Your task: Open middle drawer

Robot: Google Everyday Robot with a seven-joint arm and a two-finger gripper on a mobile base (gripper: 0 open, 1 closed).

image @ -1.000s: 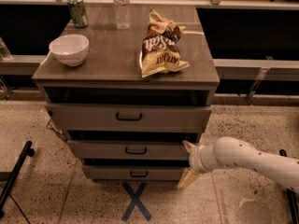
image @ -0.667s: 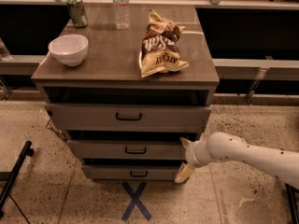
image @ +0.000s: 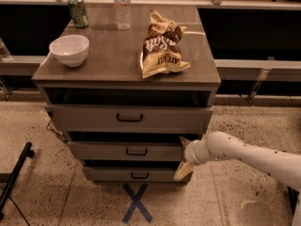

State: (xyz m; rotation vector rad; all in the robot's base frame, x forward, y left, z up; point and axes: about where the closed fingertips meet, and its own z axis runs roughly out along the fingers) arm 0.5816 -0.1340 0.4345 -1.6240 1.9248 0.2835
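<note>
On the tabletop [image: 108, 65] stand a white bowl [image: 69, 49], a green can [image: 77, 10], a water bottle [image: 122, 6] and a chip bag [image: 162, 51]. Below, the middle drawer [image: 103, 150] sits between the taller front above and the smallest below. At its right end hangs the gripper [image: 183, 157], jaws apart, one above the other.

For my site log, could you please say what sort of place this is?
Likely a robot test area: taped X on the floor, drawer cabinet with chip bag and bowl, gripper at the right end of the middle drawer.
</note>
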